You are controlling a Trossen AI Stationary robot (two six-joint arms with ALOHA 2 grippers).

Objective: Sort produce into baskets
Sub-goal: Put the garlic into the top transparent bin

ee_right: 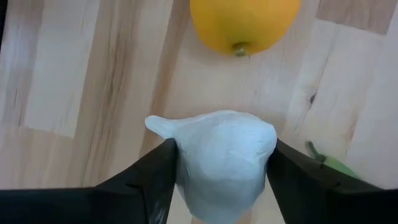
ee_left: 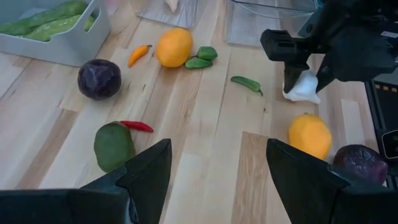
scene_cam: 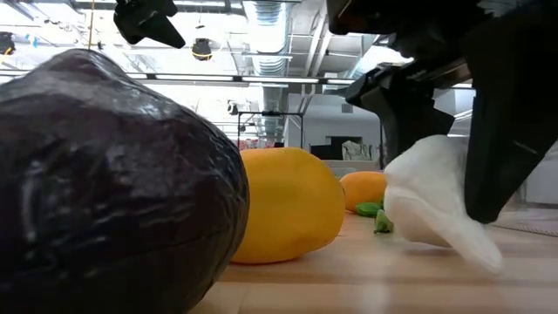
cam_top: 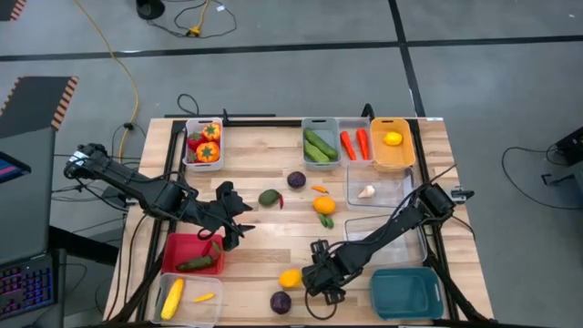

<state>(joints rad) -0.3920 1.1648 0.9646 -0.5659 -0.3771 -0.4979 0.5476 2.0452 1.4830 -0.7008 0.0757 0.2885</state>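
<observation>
My right gripper (cam_top: 321, 271) is shut on a white garlic (ee_right: 221, 158) low over the near middle of the table, beside a yellow-orange lemon (cam_top: 290, 278) and a purple round (cam_top: 281, 302). The garlic also shows in the low view (scene_cam: 432, 196) and the left wrist view (ee_left: 303, 87). My left gripper (cam_top: 233, 220) is open and empty above the table, just beyond the red basket (cam_top: 173, 248). Its fingers stand wide apart in the left wrist view (ee_left: 217, 180). My right gripper pinches the garlic's bulb by its two sides (ee_right: 180, 163) between its two fingers, which come from above, pointing down. The garlic is tilted, its pointed stem (scene_cam: 481, 253) slanting down to the tabletop. Whether the stem touches the wood, I cannot tell.
A teal basket (cam_top: 387, 296) is near right. Two clear baskets (cam_top: 357, 173) (cam_top: 351, 228) stand beyond it, one with a garlic (cam_top: 366, 191). Baskets of peppers (cam_top: 189, 146), cucumbers (cam_top: 306, 146), carrots (cam_top: 355, 159) and a lemon (cam_top: 393, 159) line the far edge. Loose produce lies mid-table.
</observation>
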